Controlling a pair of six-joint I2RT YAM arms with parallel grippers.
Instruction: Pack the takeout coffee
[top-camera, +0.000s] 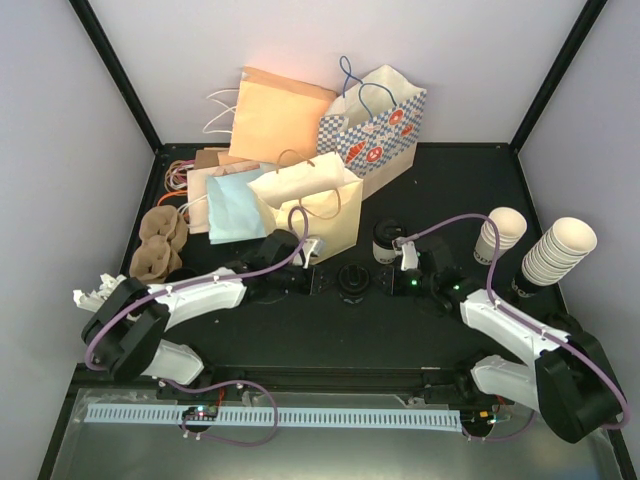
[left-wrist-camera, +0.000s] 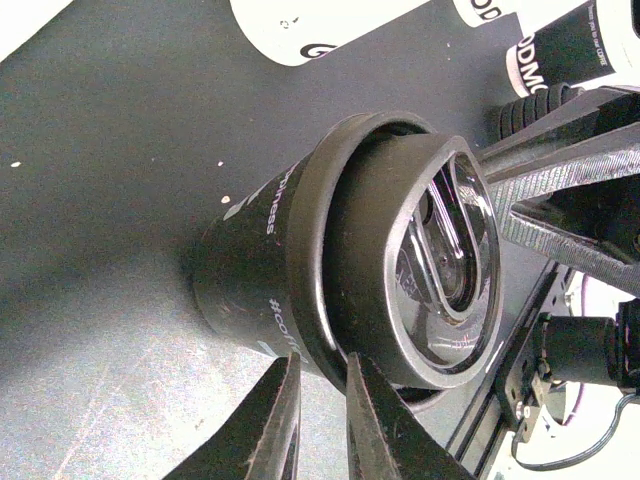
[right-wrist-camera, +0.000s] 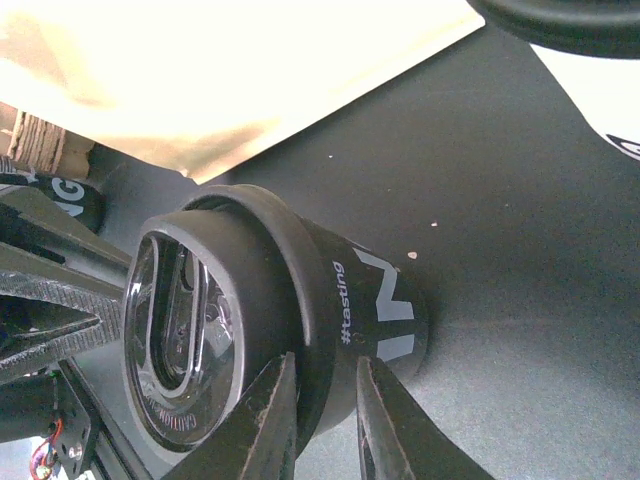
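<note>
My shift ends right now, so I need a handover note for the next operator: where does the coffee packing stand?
Left gripper: closed narrowly on the rim of the lid.
Right gripper: closed on the same rim from the opposite side.
Takeout coffee: upright on the table, centre, in front of the cream paper bag. A second lidded cup stands close by.
Done: lid on, both arms at the cup.
Left: lift it and put it into a bag.
</note>
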